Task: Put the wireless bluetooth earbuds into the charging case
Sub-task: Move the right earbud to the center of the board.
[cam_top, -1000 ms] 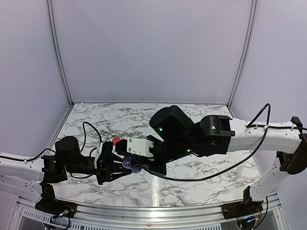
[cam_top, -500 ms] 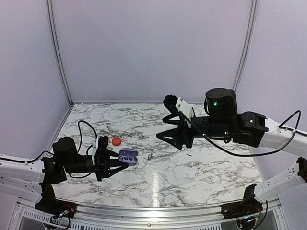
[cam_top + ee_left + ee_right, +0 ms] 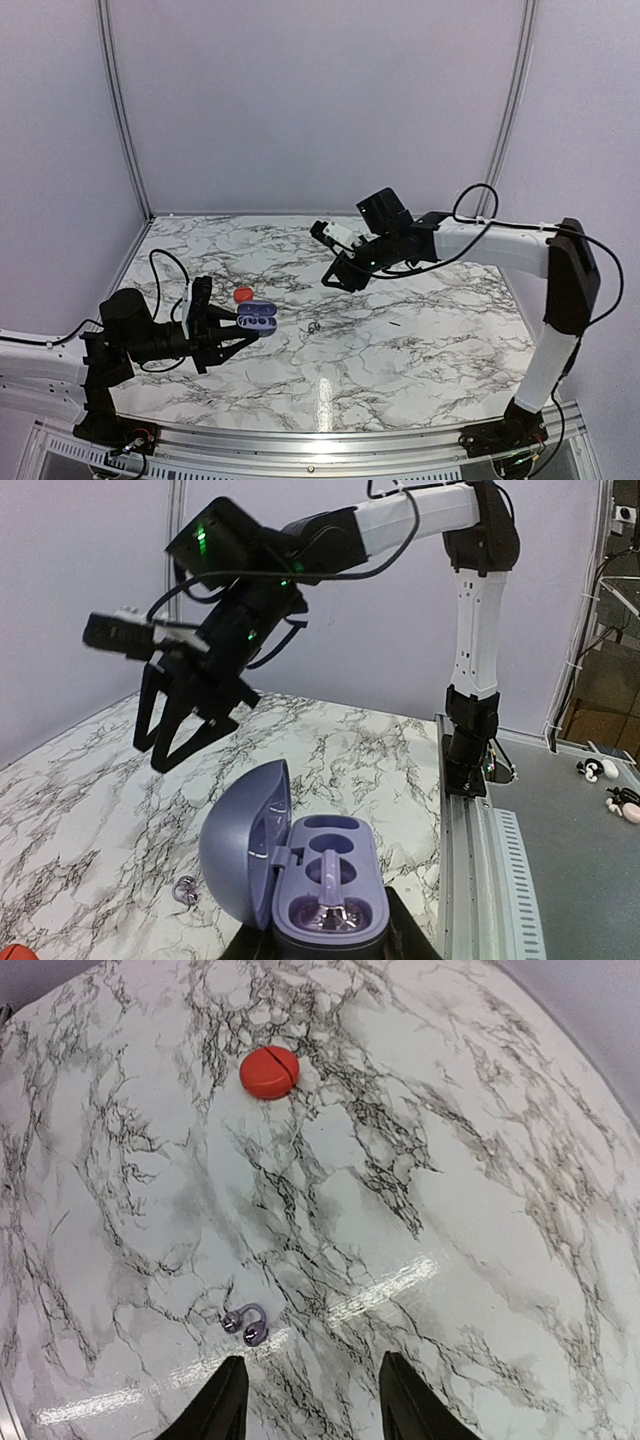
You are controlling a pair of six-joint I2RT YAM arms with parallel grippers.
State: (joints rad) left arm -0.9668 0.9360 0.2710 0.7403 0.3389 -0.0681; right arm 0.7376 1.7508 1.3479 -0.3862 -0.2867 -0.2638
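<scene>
Left fingers clamped on the base of the purple charging case, holding it up off the counter. Case lid is flipped open to the side and the wells face up. Something shiny sits in the near well; cannot tell whether it is a bud.

Right fingers are apart with nothing between them, hanging in the air above mid-counter and pointing down. They are well apart from the case.

One silvery-grey earbud lies loose on the counter. It is just ahead of the right fingertips in the right wrist view. In the top view it sits between the two arms, near the held case but not touching it.

A red round case is closed with its seam visible. It rests on the counter beyond the earbud, near the left fingers, touching nothing.

The counter is white marble-pattern with glare streaks.
</scene>
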